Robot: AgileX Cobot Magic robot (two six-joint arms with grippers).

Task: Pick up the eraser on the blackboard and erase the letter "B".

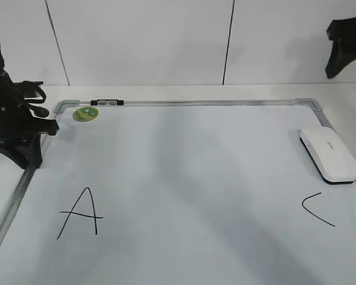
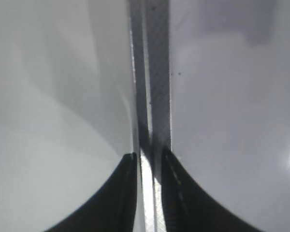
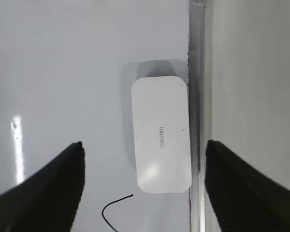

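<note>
The white eraser [image 1: 330,154] lies flat on the blackboard [image 1: 184,172] by its right frame, and in the right wrist view [image 3: 160,134] it lies below my jaws. My right gripper [image 1: 338,65] hangs open and empty high above it [image 3: 144,144]. My left gripper [image 1: 29,155] is at the board's left edge, with its jaws slightly open at the metal frame [image 2: 149,157]. A black "A" [image 1: 80,214] is at the front left and a black "C" [image 1: 316,209] at the front right. No letter "B" shows between them.
A round green magnet [image 1: 85,113] sits near the board's far left corner. A short black-ended clip or pen [image 1: 107,103] lies on the top frame. A white wall stands behind the table. The frame rail [image 3: 195,96] runs just right of the eraser.
</note>
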